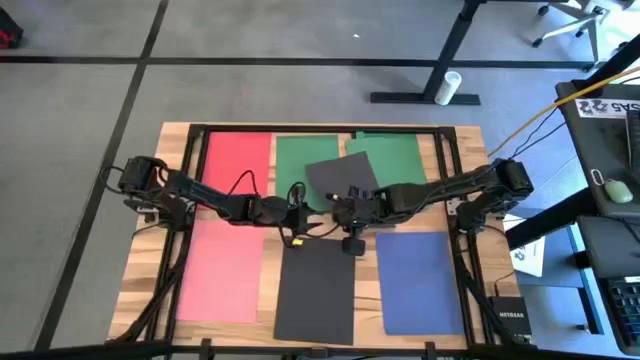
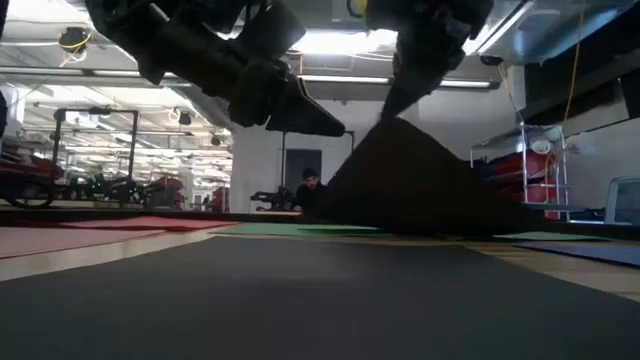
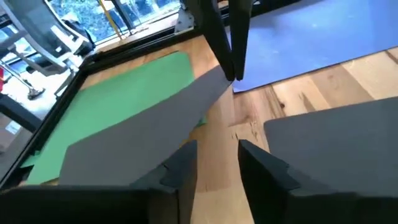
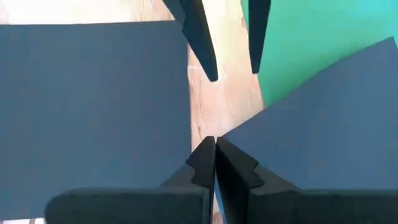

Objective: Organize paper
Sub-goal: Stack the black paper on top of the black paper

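Observation:
Coloured paper lies flat on the wooden table: red (image 1: 238, 158) and green (image 1: 400, 155) sheets at the far side, pink (image 1: 220, 270), dark grey (image 1: 317, 290) and blue (image 1: 418, 280) ones near. A second dark grey sheet (image 1: 340, 178) lies askew on the green sheets in the middle. My right gripper (image 4: 215, 152) is shut on its near corner. My left gripper (image 3: 217, 165) stands open just left of that corner, over bare wood, with nothing between its fingers. My right gripper pinches the near corner (image 4: 227, 134) of the askew dark grey sheet between its two fingers, one layer. The fingers (image 3: 225, 43) come from above, pointing down. That corner (image 2: 400, 125) is raised off the table, and the sheet slopes down from it to the green paper.
Black frame rails (image 1: 452, 180) run along the table's sides and far edge. A dark box (image 1: 505, 318) sits at the near right corner, and a white printed sheet (image 1: 528, 255) lies off the right edge. A person (image 2: 310, 185) shows far back in the room.

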`<action>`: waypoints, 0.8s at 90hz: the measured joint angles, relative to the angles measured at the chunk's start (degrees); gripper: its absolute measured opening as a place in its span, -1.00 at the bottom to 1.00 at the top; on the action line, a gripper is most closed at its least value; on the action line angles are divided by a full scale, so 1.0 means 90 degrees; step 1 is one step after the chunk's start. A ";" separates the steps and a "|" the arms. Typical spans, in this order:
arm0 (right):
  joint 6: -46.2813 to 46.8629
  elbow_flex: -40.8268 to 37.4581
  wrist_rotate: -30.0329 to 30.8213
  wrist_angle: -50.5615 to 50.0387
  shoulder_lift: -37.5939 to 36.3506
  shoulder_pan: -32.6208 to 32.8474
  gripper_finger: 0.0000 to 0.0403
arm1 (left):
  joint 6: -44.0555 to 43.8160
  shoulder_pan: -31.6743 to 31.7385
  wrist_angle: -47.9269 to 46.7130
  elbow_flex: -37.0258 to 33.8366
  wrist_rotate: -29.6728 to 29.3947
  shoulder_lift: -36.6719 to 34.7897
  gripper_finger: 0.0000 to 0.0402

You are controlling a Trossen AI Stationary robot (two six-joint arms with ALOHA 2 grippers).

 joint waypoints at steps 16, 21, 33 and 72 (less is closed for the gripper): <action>-0.0039 0.0000 -0.0014 0.0117 0.0000 0.0000 -1.00 | 0.0386 -0.0005 0.0168 0.0001 0.0000 0.0008 -0.45; -0.0069 0.0000 -0.0053 0.0139 0.0000 0.0000 -1.00 | 0.0499 0.0001 0.0208 0.0029 -0.0002 0.0047 -0.44; -0.0076 0.0000 -0.0056 0.0156 0.0000 0.0000 -1.00 | 0.0733 0.0007 0.0205 0.0231 -0.0019 0.0289 -0.44; -0.0098 0.0002 -0.0057 0.0136 0.0000 0.0000 -1.00 | 0.0820 0.0007 0.0031 0.0515 -0.0668 0.0670 -0.59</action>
